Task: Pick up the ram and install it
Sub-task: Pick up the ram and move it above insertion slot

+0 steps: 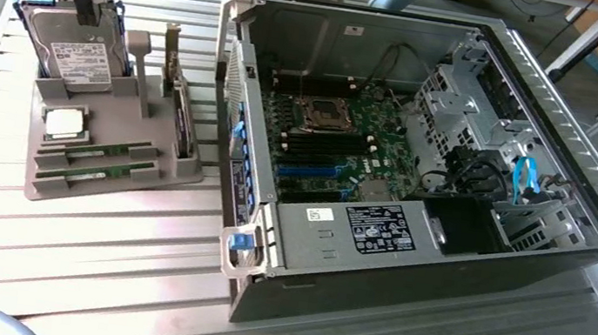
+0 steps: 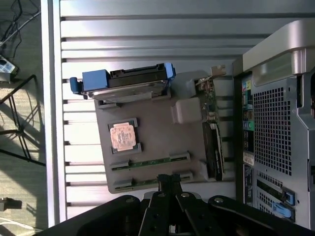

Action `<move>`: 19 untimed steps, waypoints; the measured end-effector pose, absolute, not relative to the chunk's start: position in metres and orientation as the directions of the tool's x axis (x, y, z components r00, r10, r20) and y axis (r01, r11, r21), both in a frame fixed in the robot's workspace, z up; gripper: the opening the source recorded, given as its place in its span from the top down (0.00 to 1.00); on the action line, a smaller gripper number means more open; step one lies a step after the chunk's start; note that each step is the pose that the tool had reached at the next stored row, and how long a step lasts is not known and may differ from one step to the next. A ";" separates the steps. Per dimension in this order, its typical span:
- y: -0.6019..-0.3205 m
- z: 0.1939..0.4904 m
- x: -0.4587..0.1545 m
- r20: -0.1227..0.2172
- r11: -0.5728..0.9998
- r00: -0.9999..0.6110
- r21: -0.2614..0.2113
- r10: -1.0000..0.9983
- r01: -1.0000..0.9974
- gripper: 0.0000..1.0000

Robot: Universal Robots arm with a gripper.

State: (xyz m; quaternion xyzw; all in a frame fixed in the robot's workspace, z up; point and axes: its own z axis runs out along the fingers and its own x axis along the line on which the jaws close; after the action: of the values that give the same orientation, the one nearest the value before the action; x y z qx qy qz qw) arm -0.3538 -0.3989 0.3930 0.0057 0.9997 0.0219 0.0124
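One open computer case [image 1: 396,146] lies off to one side of the jaws. Below them sits the grey holder [image 1: 107,110]; the gripper [image 2: 170,178] hangs high over it, jaws clenched on nothing. The hard drive [image 1: 80,58] and processor [image 1: 65,124] lie beyond the tips; two ram sticks [image 2: 147,162] rest almost straight beneath, untouched. Approach step, I judge: a grasp would need parted jaws squared to one stick. Nothing seems to block the drop.
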 end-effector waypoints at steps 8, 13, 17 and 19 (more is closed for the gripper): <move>-0.399 0.393 -0.354 -0.024 0.996 -0.997 0.044 -0.073 -0.074 0.89; -0.399 0.393 -0.354 -0.024 0.990 -0.991 0.044 -0.132 -0.133 0.89; -0.399 0.393 -0.354 -0.024 0.983 -0.984 0.044 -0.178 -0.179 0.89; -0.399 0.393 -0.354 -0.024 0.978 -0.979 0.044 -0.201 -0.202 0.89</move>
State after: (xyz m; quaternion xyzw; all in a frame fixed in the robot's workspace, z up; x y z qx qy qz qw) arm -0.3538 -0.3989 0.3930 -0.1014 0.9945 0.0232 0.0099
